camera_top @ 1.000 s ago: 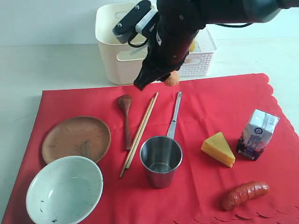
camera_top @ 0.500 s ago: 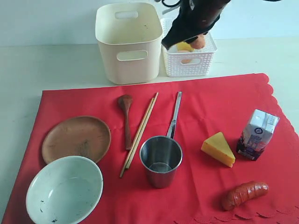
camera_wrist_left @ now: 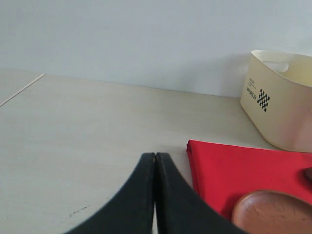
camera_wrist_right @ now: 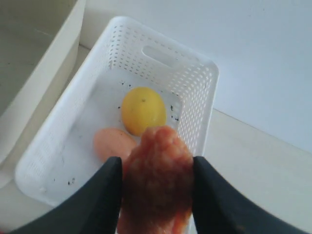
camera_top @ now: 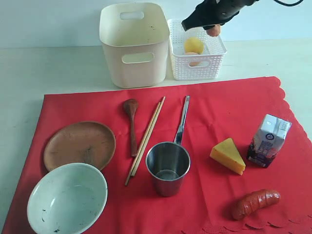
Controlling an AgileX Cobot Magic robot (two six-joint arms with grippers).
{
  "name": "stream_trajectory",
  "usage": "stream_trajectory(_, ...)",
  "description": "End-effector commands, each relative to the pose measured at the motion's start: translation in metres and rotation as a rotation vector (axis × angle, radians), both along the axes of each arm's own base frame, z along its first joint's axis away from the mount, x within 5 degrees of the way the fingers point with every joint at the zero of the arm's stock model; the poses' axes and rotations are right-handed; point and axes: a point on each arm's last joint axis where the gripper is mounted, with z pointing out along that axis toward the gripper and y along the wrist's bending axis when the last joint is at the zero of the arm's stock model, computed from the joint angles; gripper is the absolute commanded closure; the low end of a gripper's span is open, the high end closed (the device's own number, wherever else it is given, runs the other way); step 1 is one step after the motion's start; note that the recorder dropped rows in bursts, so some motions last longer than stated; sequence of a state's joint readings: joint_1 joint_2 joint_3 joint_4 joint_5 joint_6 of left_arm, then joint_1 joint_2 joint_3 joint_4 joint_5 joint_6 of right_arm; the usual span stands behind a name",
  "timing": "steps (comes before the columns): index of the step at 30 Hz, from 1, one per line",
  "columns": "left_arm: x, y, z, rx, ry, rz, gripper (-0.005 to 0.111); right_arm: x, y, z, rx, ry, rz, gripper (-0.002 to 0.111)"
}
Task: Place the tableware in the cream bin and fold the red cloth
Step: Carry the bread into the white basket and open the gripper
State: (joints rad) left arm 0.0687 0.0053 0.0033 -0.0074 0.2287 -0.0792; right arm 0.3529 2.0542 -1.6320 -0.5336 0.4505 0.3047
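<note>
On the red cloth (camera_top: 214, 112) lie a brown plate (camera_top: 79, 145), a pale speckled bowl (camera_top: 67, 199), a dark spoon (camera_top: 131, 126), chopsticks (camera_top: 145, 139), a steel cup (camera_top: 167, 168) and a knife. The cream bin (camera_top: 134, 44) stands behind the cloth. My right gripper (camera_top: 210, 29) hangs above the white basket (camera_top: 197, 68), shut on an orange-brown lumpy food piece (camera_wrist_right: 157, 180). My left gripper (camera_wrist_left: 155, 156) is shut with nothing in it, high over the bare table beside the cloth's corner (camera_wrist_left: 234, 165), near the plate (camera_wrist_left: 273, 214).
In the white basket (camera_wrist_right: 58, 161) lie a lemon (camera_wrist_right: 143, 110) and an egg (camera_wrist_right: 113, 143). A cheese wedge (camera_top: 227, 155), a milk carton (camera_top: 268, 140) and a sausage (camera_top: 255, 203) sit on the right part of the cloth.
My right arm has swung from in front of the cream bin to the right and back, carrying the food piece over the white basket. Nothing on the cloth moved.
</note>
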Motion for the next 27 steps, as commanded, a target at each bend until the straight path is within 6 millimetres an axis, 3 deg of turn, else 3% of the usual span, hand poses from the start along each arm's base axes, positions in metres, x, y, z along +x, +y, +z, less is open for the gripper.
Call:
stream_trajectory(1,0.0,0.0,0.002,-0.004,-0.021,0.0,0.105,0.018,0.001,-0.013,0.019,-0.044,-0.006,0.108)
stream_trajectory(13,0.0,0.0,0.002,-0.004,-0.021,0.0,0.105,0.029,0.003,-0.043,0.039,-0.011,-0.061,0.104)
stream_trajectory(27,0.0,0.0,0.002,-0.004,-0.021,0.0,0.105,0.029,0.003,-0.047,0.036,-0.004,-0.061,0.051)
